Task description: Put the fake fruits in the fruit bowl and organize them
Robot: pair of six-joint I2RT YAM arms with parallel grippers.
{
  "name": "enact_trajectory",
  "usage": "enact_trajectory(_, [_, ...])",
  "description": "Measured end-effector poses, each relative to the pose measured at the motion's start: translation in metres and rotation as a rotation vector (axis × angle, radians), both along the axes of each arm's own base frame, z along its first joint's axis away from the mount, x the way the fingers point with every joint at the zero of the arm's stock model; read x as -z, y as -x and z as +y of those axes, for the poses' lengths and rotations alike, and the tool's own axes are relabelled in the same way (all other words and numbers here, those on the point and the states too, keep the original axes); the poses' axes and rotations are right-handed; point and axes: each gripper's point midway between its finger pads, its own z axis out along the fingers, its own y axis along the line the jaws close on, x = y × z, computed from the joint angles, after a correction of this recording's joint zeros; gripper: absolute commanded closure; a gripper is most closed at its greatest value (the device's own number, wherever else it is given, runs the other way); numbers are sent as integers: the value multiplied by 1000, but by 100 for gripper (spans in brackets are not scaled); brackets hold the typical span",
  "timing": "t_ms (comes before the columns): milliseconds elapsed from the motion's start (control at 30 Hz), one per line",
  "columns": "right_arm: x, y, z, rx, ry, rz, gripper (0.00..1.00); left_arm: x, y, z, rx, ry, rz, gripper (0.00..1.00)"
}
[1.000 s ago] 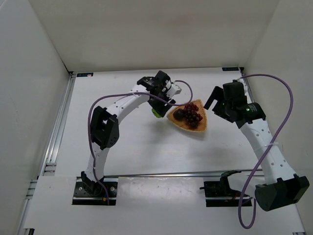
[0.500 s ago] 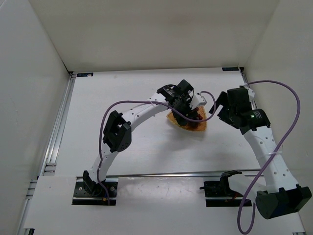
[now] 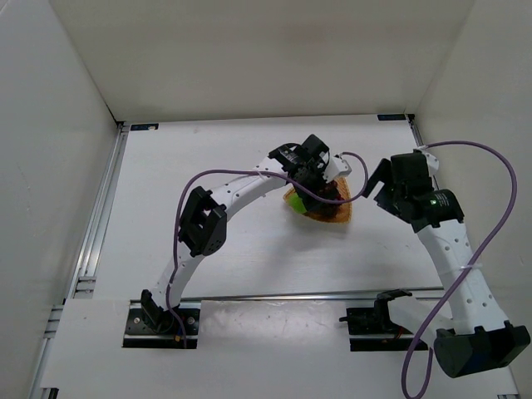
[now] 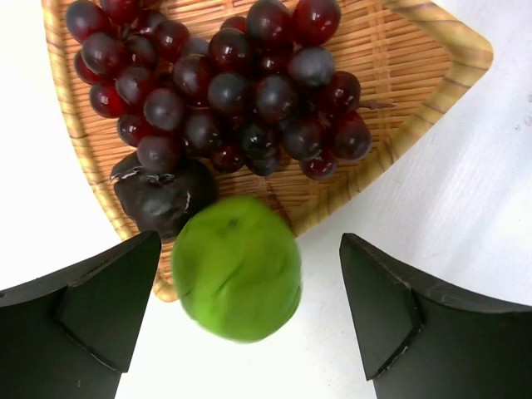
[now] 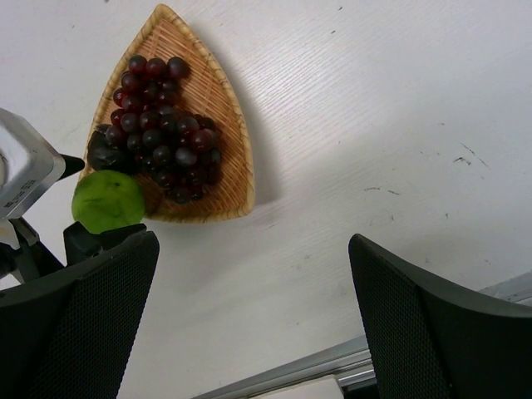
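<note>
The fruit bowl [image 4: 432, 51], a tan woven rounded triangle, holds the bunch of dark red grapes [image 4: 241, 91] and the dark purple-black fruit [image 4: 162, 201]. The bright green fruit [image 4: 237, 268] sits over the bowl's rim beside the dark fruit, its outline slightly blurred. My left gripper [image 4: 249, 253] is open, with the jaws wide on either side of the green fruit and not pressing it. My right gripper [image 5: 253, 291] is open and empty above bare table, to the right of the bowl [image 5: 237, 158]. The right wrist view also shows the green fruit [image 5: 106, 201] and the grapes [image 5: 162, 137].
In the top view the left gripper [image 3: 309, 184] hides most of the bowl [image 3: 339, 216]. The right gripper [image 3: 378, 179] hovers just right of it. White walls close the table on the left, back and right. A metal rail [image 5: 332, 370] runs along the near edge.
The left arm carried the green fruit from left of the bowl to over its rim. Its jaws now stand open around the fruit. The right arm shifted slightly.
</note>
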Motion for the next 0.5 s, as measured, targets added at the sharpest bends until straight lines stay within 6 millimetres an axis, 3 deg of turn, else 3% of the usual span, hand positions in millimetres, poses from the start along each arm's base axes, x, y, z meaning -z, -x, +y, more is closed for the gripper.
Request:
enact_trajectory(333, [-13,8,-7,18,6,-53,1,-9,-8,4,-27,-8,-46,0])
enact_trajectory(433, [-17,11,-8,25,0,-72,1,-37,-14,-2,-36,38,-88,0])
enact_trajectory(500, [-18,12,-8,29,-4,-76,1,-66,-20,-7,-47,92,-135,0])
